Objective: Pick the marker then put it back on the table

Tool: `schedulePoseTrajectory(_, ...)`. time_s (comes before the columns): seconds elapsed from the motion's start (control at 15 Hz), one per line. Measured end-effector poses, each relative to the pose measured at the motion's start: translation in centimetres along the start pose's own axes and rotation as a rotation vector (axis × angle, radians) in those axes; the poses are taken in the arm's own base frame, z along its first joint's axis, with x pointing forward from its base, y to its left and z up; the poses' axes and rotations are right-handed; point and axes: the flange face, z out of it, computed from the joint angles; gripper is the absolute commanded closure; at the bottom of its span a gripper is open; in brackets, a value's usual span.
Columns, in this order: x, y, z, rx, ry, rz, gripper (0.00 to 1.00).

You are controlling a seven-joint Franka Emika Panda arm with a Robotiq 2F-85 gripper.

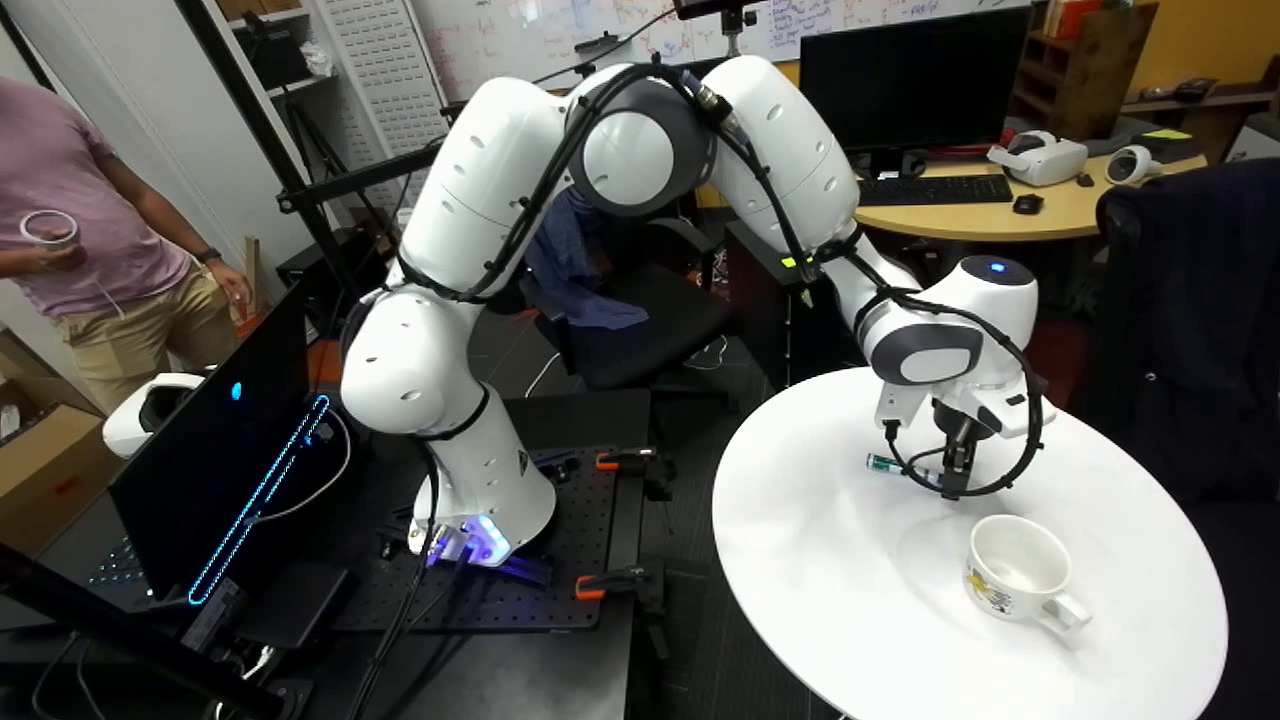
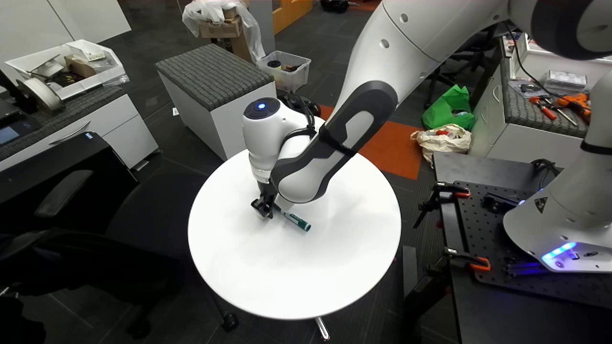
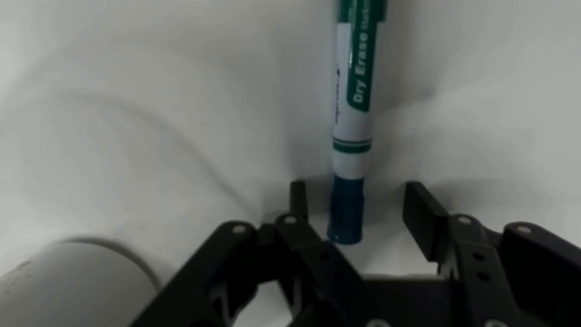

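Note:
The marker (image 3: 353,127) has a whitish body with green and dark teal ends. It lies on the round white table (image 1: 830,570), which also shows in an exterior view (image 2: 296,282). My gripper (image 3: 354,193) is open, low over the table, with its fingers on either side of the marker's dark teal end. A gap shows between the marker and each finger, wider on the right. In both exterior views the green end of the marker (image 1: 884,464) (image 2: 298,221) sticks out beside the gripper (image 1: 956,488) (image 2: 263,208); its other end is partly hidden there.
A white mug (image 1: 1018,565) stands on the table close to the gripper. A whitish rounded shape (image 3: 77,286) at the lower left of the wrist view looks like its side. A black cable loops from the wrist near the tabletop. A dark chair (image 2: 158,210) stands beside the table.

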Motion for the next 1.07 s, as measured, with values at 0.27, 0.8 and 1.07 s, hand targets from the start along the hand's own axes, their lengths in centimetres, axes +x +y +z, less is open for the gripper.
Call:
schedulePoseTrajectory(0.27,0.2,-0.3,-0.3,0.005,0.005,-0.001,1.0)
schedulePoseTrajectory(0.8,0.0,-0.2,-0.4,-0.016,-0.04,-0.001,0.95)
schedulePoseTrajectory(1.07,-0.6,0.2,-1.3,-0.057,-0.104,-0.011,0.95)
